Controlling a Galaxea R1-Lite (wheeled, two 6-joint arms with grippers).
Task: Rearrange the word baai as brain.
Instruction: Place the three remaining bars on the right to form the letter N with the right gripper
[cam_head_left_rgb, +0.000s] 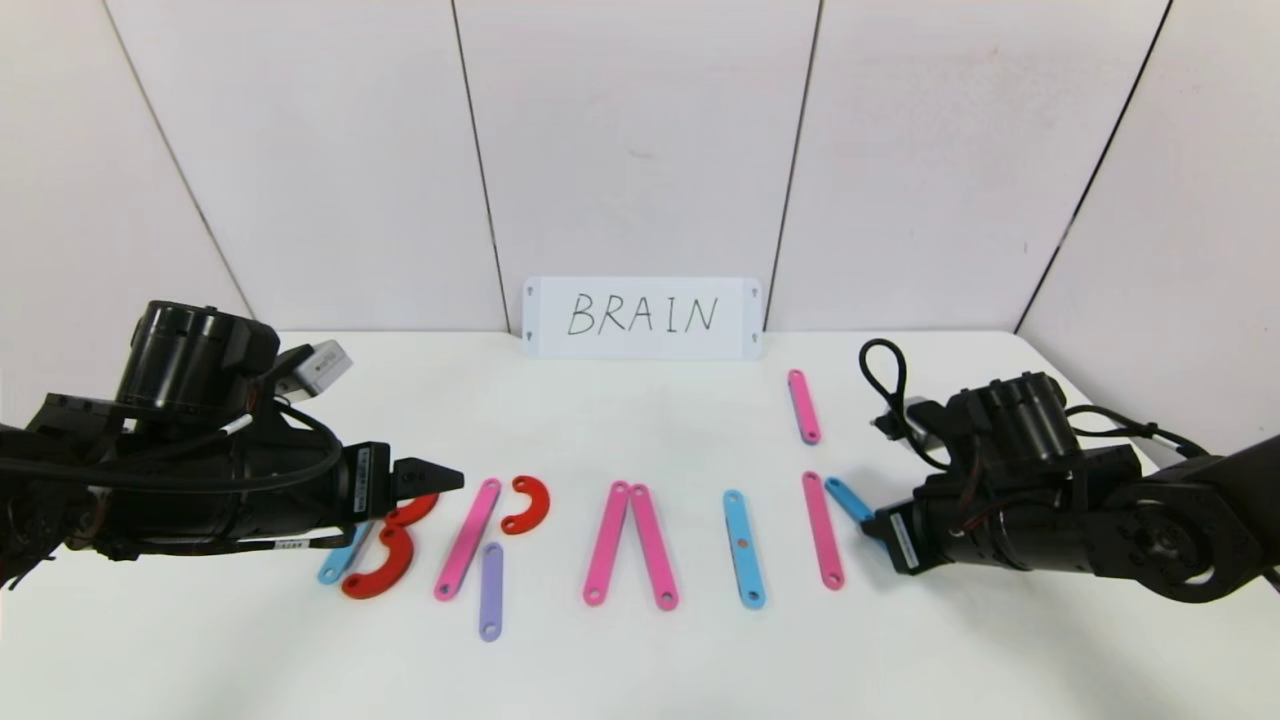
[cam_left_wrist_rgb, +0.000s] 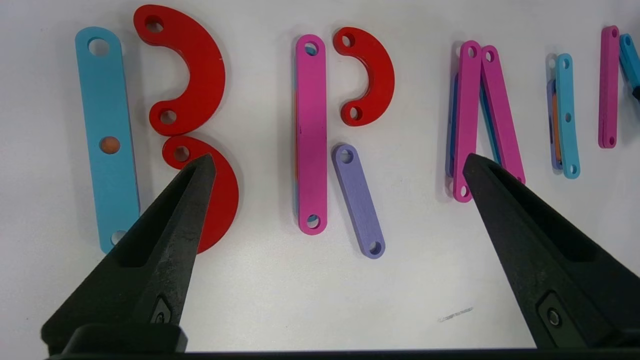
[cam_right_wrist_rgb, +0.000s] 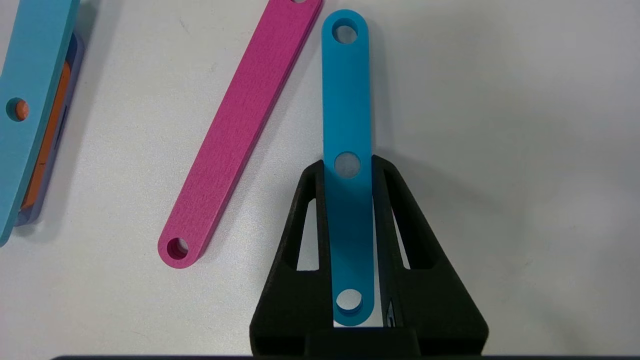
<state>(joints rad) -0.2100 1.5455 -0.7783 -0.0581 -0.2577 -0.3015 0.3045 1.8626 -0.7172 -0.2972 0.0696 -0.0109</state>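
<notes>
right gripper (cam_right_wrist_rgb: 348, 165): jaws closed on a light-blue strip (cam_right_wrist_rgb: 347, 125), gripped along its two long edges near its middle hole, with half the strip projecting past the fingertips. just beside that projecting end lies a pink strip (cam_right_wrist_rgb: 240, 130), angled away from it, the two ends near each other. further out on the same side lies another light-blue strip (cam_right_wrist_rgb: 27, 100). in the head view the right gripper sits low at the right end of the word, and a separate pink strip (cam_head_left_rgb: 803, 406) lies apart on the white table (cam_head_left_rgb: 640, 660), toward the white card (cam_head_left_rgb: 642, 317) reading "brain".

left gripper (cam_left_wrist_rgb: 337, 162): jaws wide apart, holding nothing, hovering above the left part of the word. one fingertip (cam_left_wrist_rgb: 197, 172) stands over the lower of two red arcs (cam_left_wrist_rgb: 220, 195); the upper arc (cam_left_wrist_rgb: 192, 70) touches it, and a light-blue strip (cam_left_wrist_rgb: 106, 135) lies just outside them. between the fingertips lie a pink strip (cam_left_wrist_rgb: 311, 135), a red arc (cam_left_wrist_rgb: 372, 75) and a purple strip (cam_left_wrist_rgb: 359, 200). by the other fingertip (cam_left_wrist_rgb: 487, 175), two pink strips (cam_left_wrist_rgb: 482, 110) meet at one end.
</notes>
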